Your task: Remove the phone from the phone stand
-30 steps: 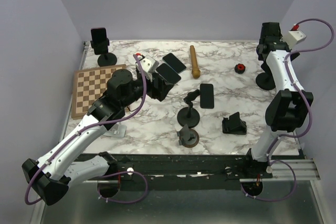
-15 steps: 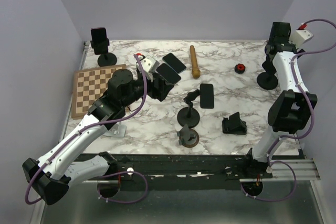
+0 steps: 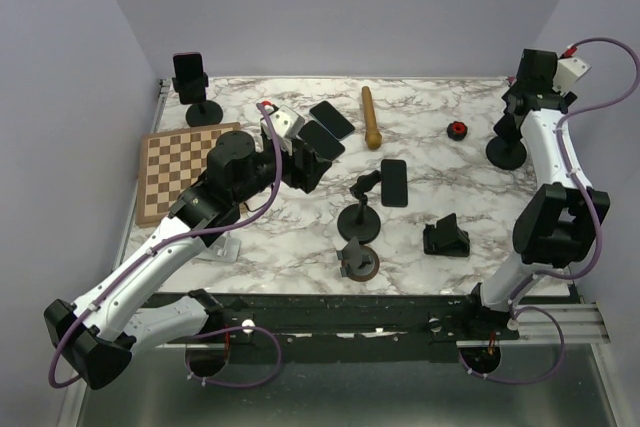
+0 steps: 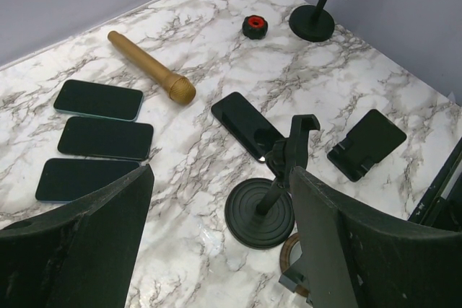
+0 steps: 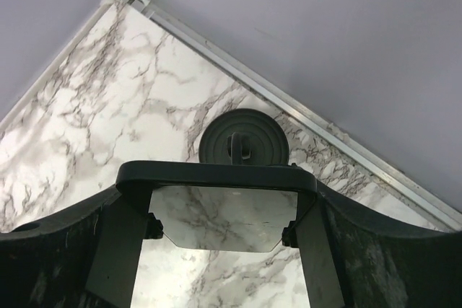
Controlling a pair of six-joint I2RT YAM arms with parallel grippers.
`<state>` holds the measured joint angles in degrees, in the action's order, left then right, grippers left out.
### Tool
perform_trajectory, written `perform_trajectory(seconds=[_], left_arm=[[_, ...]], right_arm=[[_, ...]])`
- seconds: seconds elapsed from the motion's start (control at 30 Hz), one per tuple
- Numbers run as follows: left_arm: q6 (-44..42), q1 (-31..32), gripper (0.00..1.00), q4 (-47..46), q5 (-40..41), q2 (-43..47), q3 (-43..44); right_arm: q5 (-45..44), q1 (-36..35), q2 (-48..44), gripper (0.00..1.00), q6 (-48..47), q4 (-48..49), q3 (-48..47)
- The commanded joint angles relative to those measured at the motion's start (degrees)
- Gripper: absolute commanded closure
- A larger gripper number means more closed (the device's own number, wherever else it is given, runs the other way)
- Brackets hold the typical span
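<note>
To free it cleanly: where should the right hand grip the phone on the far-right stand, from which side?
Grip the phone by its two side edges near the top, from above: it stands upright in the stand, top free, with the right hand straddling it.

Top camera overlooks whole table [image 3: 430, 97]; left wrist faces 2 o'clock; right wrist looks closely down on 2 o'clock phone stand [image 3: 507, 152], shared by all.

Bright, even overhead light leaves faint, soft shadows. Glare marks the table [image 4: 211, 233] at six o'clock in the left wrist view; its near fingers [image 4: 79, 250] blur.
</note>
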<state>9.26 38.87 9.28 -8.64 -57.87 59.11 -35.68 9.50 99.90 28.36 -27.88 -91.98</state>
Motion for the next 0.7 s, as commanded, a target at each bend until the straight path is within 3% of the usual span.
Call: perform_trajectory(seconds=[0.0, 0.07, 0.37, 0.67], left_arm=[[0.1, 0.3, 0.16, -0.9, -1.2, -0.4, 0.2], [0.2, 0.3, 0.16, -0.9, -1.4, -0.6, 0.3], [0.5, 0.3, 0.16, -0.6, -2.2, -1.3, 0.5], [0.7, 0.3, 0.16, -0.5, -2.8, -1.2, 0.5]], right_arm=[[6.7, 0.3, -4.9, 0.93, -3.2, 0.6, 3.4], [8.2, 0.3, -6.7, 0.99, -3.8, 1.0, 4.9], [14.4, -0.3, -12.8, 0.99, -6.6, -1.4, 7.1], [28.0, -0.4, -22.7, 0.99, -8.7, 0.5, 15.1]])
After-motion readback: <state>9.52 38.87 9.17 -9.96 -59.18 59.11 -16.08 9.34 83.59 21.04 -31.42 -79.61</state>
